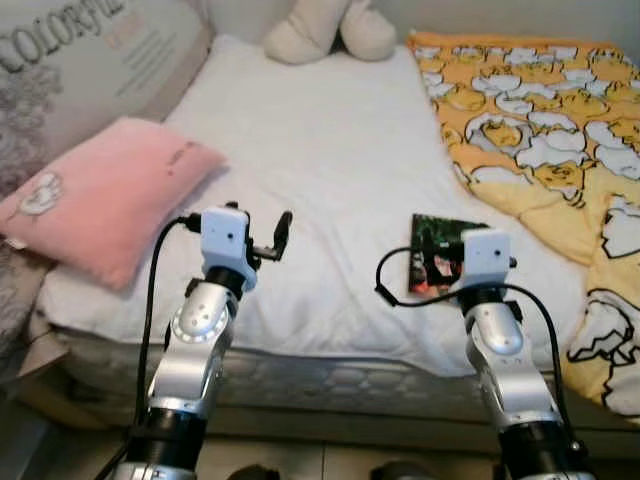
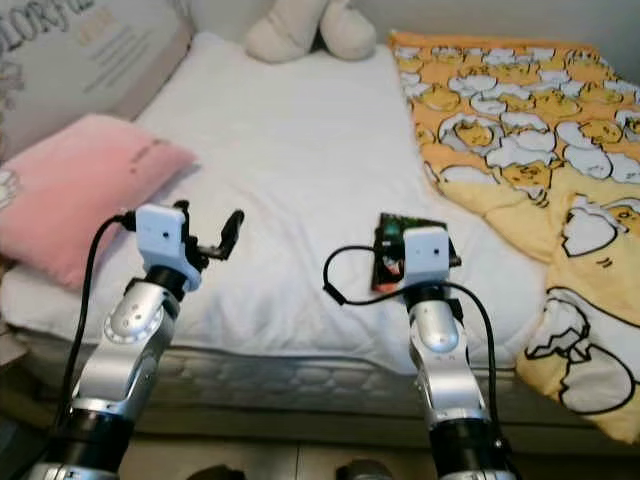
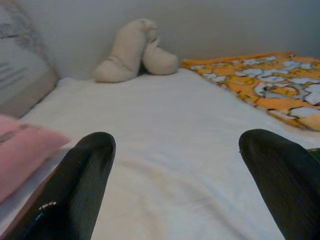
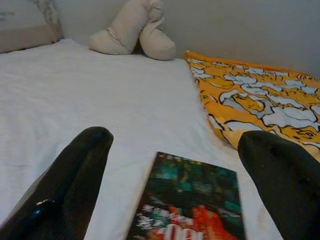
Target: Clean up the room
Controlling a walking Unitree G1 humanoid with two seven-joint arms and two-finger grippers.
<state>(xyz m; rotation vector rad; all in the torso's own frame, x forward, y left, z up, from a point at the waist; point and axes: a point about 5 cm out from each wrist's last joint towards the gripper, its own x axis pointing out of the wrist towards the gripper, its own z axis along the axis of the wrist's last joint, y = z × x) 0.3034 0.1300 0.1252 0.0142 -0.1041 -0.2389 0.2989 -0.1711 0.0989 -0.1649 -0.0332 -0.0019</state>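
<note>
The right gripper (image 4: pixel 175 150) has its two black fingers spread wide, empty, and poised low over the near edge of the bed with a book (image 4: pixel 192 202) lying flat between and just ahead of them. In the head views that book (image 1: pixel 432 254) sits at about 4 o'clock on the white sheet (image 1: pixel 330 150), partly hidden behind the right wrist camera. The left gripper (image 3: pixel 175 150) is likewise open and empty, hovering over bare sheet at about 9 o'clock.

Further out, a pink pillow (image 1: pixel 105 195) lies at 9 o'clock, a grey printed cushion (image 1: pixel 70 60) at 10 o'clock, a cream plush toy (image 1: pixel 325 28) at 12 o'clock against the wall, and a rumpled orange-and-yellow blanket (image 1: pixel 540 120) from 1 to 4 o'clock, spilling over the bed's side.

The step in hand looks like the approach to the book, one of the loose items on the sheet. Next the right gripper would need to lower and catch the thin cover by its near edge, since a flat book on soft bedding offers little for the fingers to bite.
</note>
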